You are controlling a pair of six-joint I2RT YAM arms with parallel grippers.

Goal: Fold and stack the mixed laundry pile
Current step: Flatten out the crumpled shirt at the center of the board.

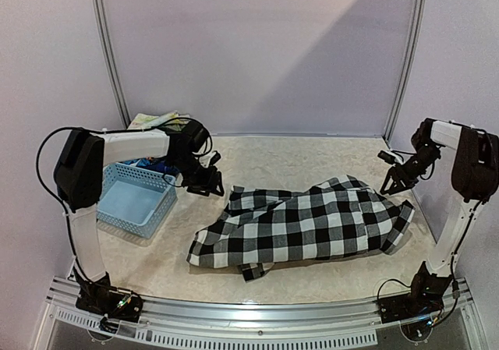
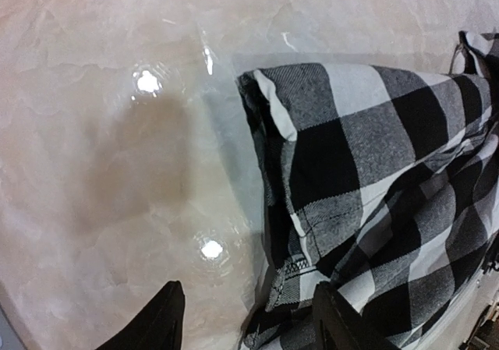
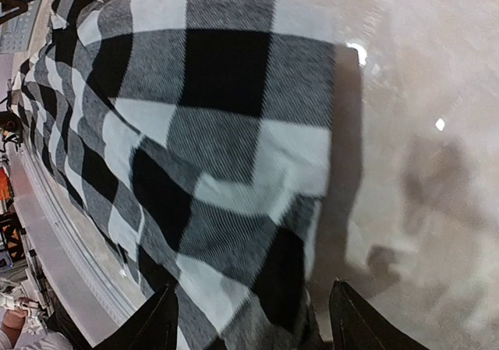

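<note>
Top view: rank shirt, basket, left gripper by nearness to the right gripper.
1. Checked shirt, just left of and below the right gripper.
2. Left gripper, past the shirt's other end.
3. Blue basket, far left side.

Woven cloth shirt (image 1: 312,225), glossy table (image 1: 273,159)

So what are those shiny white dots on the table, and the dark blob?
Left wrist view: white dots are lamp glare on the glossy table, the brown blob a shadow beside the checked shirt. Right wrist view: same glare dots, blurry shadows. Top view: a slanted shadow crosses the back wall.
</note>
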